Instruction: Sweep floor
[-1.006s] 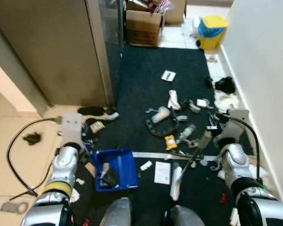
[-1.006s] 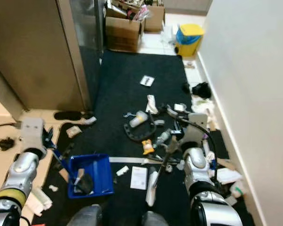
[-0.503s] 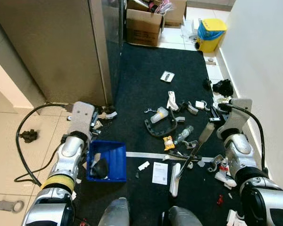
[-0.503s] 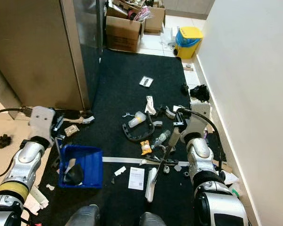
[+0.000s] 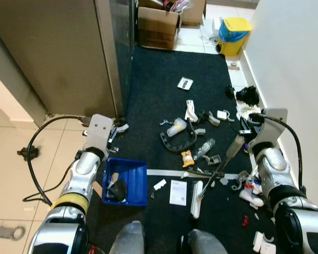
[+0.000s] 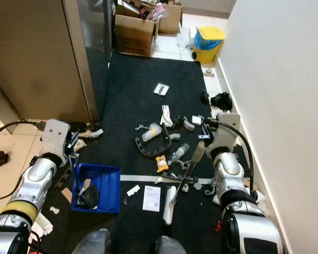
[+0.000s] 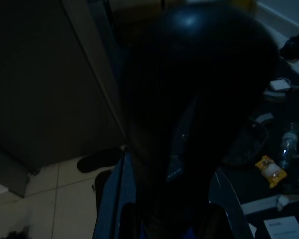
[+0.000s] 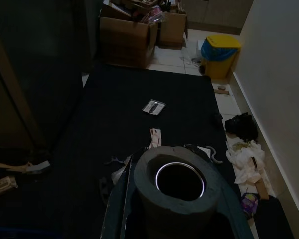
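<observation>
Since the earlier frames my view has shifted, so the camera has moved; the dustpan (image 5: 126,181) now sits a bit nearer the white tape line (image 5: 169,172) on the dark mat (image 5: 164,69), and my left arm has swung in closer to the mat's edge. I take the mat as my landmark.

My left gripper (image 5: 107,151) is at the mat's near left edge, holding the dustpan's upright handle; its fingers are hidden behind the wrist housing, and the left wrist view is too dark, so I cannot tell how the jaws stand. The blue dustpan lies on the mat's near left corner, with a dark clump inside it.

My right gripper (image 5: 243,142) is at the mat's right edge, closed around the grey grip of the broom (image 5: 214,172); the right wrist view looks down the hollow end of that grip (image 8: 178,186) between the two fingers. The broom slants down toward the near middle of the mat, its pale head (image 5: 196,199) resting just past the tape.

Litter lies scattered across the mat's middle: a black curved strap (image 5: 178,143), a plastic bottle (image 5: 204,148), an orange packet (image 5: 187,158) and a white paper (image 5: 177,192). Beyond the mat's far end stand a cardboard box (image 5: 157,25) and a yellow bin (image 5: 233,34).
</observation>
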### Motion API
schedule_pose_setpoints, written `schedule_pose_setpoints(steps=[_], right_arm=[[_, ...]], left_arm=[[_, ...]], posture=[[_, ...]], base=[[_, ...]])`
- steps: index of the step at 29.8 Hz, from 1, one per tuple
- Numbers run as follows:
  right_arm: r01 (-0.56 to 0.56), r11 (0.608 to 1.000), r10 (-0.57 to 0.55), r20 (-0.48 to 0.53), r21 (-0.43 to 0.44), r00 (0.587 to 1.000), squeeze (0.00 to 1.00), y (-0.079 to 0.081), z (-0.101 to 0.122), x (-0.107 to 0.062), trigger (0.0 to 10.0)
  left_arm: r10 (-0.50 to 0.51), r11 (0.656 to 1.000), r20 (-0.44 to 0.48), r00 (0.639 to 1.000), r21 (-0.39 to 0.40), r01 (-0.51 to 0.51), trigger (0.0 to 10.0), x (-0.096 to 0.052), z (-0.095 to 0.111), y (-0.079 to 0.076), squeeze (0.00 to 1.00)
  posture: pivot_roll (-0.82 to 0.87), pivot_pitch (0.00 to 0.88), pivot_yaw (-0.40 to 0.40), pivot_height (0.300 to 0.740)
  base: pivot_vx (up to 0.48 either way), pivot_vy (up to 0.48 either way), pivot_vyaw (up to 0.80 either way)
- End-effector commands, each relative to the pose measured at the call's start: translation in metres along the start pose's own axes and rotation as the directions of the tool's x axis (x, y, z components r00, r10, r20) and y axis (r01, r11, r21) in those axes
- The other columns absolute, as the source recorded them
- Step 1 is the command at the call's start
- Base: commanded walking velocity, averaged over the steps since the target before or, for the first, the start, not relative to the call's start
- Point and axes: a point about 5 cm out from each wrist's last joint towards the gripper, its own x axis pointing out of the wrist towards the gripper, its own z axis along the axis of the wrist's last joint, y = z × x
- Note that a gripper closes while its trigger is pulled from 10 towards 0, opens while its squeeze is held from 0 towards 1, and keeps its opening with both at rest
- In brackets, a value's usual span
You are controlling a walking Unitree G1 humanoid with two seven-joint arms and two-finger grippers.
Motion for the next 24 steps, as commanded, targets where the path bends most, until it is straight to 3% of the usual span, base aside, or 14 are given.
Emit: schedule_pose_setpoints(steps=[1,11,17,23,24], right_arm=[[-0.018,0.999,0.014,-0.090,-0.047,0.996,0.00,-0.005,-0.016,-0.009,10.0],[-0.087,0.995,0.083,-0.080,-0.052,0.993,0.00,0.011,-0.018,-0.008,10.0],[-0.123,0.992,0.122,-0.072,-0.009,0.990,0.00,0.027,-0.018,-0.006,10.0],[-0.133,0.962,0.152,-0.061,0.239,0.987,0.00,0.068,-0.018,0.001,10.0],[-0.133,0.962,0.152,-0.061,0.239,0.987,0.00,0.068,-0.018,0.001,10.0]], left_arm=[[-0.031,0.999,-0.056,0.998,0.035,0.033,0.0,-0.003,-0.013,-0.012,0.00],[-0.106,0.988,-0.090,0.990,0.105,0.116,0.0,0.000,-0.018,-0.040,0.00],[-0.148,0.983,-0.122,0.982,0.092,0.159,0.0,0.005,-0.015,-0.049,0.00],[-0.183,0.979,-0.132,0.974,0.061,0.192,0.0,0.010,-0.011,-0.051,0.00],[-0.183,0.979,-0.132,0.974,0.061,0.192,0.0,0.010,-0.011,-0.051,0.00]], posture=[[0.07,0.106,-0.119,0.740],[0.01,0.137,-0.131,0.740],[-0.01,0.141,-0.126,0.740],[-0.01,0.143,-0.120,0.740],[-0.01,0.143,-0.120,0.740]], base=[[0.000,0.000,0.00],[0.000,0.000,0.00],[0.000,0.000,0.00],[0.000,0.000,0.00],[0.000,0.000,0.00]])
